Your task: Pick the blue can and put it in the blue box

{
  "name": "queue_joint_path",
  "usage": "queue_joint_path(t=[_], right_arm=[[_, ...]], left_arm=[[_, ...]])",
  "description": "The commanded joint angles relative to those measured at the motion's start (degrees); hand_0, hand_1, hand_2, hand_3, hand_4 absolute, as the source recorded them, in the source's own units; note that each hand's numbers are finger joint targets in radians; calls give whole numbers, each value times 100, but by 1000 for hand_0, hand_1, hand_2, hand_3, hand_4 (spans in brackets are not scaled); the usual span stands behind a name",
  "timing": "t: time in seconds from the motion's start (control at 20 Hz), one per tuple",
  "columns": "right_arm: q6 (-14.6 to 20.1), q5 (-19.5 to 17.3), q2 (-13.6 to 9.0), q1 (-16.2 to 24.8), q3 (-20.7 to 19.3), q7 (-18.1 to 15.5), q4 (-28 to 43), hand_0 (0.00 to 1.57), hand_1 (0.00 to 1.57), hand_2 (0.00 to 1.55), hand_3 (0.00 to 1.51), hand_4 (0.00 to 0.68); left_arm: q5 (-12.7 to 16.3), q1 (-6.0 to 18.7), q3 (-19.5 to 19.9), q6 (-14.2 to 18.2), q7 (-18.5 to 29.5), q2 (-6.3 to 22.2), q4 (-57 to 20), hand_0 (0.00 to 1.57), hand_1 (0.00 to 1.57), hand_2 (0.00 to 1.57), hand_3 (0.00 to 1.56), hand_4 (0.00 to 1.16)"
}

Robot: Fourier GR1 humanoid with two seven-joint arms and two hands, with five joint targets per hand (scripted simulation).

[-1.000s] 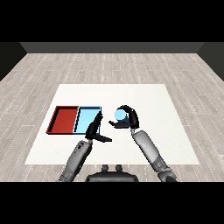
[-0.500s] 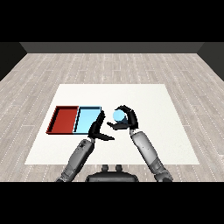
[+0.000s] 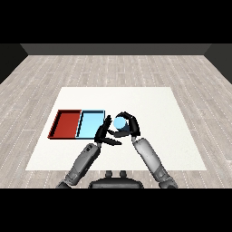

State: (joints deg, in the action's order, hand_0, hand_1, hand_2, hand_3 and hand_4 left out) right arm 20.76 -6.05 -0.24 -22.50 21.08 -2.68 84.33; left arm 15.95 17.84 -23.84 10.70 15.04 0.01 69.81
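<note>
I see the right hand point(image 3: 130, 128) with fingers curled round the blue can point(image 3: 120, 123) just right of the blue tray point(image 3: 90, 123), left hand point(image 3: 103, 132) alongside, fingers straight.

Light blue can point(image 3: 120, 123), black hands on grey forearms, red tray point(image 3: 66, 123), light blue tray point(image 3: 90, 123), white table point(image 3: 154, 108).

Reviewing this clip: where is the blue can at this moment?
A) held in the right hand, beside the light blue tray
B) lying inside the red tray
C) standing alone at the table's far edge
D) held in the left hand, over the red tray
A: the right hand curls round the blue can, just right of the light blue tray.
</note>
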Motion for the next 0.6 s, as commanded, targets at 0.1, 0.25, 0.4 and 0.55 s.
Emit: queue_joint_path(t=[0.1, 0.25, 0.4, 0.55], right_arm=[[97, 221, 23, -310, 77, -53, -201, 1467, 1467, 1462, 1410, 621], [116, 261, 23, -418, 95, 96, -281, 1460, 1460, 1456, 1399, 605], [158, 834, 24, -676, -64, -360, -712, 1465, 1465, 1458, 1390, 619], [142, 727, 23, -194, 157, -300, -245, 1449, 1449, 1453, 1383, 602]], left_arm=[[-247, -206, 8, 109, -228, -1, 471, 0, 0, 0, 0, 0], [507, 708, -50, 83, 395, -1, -869, 0, 0, 0, 0, 0], [444, 477, -408, 386, 369, -1, -498, 0, 0, 0, 0, 0], [586, 436, -448, 268, 612, -1, -738, 0, 0, 0, 0, 0]])
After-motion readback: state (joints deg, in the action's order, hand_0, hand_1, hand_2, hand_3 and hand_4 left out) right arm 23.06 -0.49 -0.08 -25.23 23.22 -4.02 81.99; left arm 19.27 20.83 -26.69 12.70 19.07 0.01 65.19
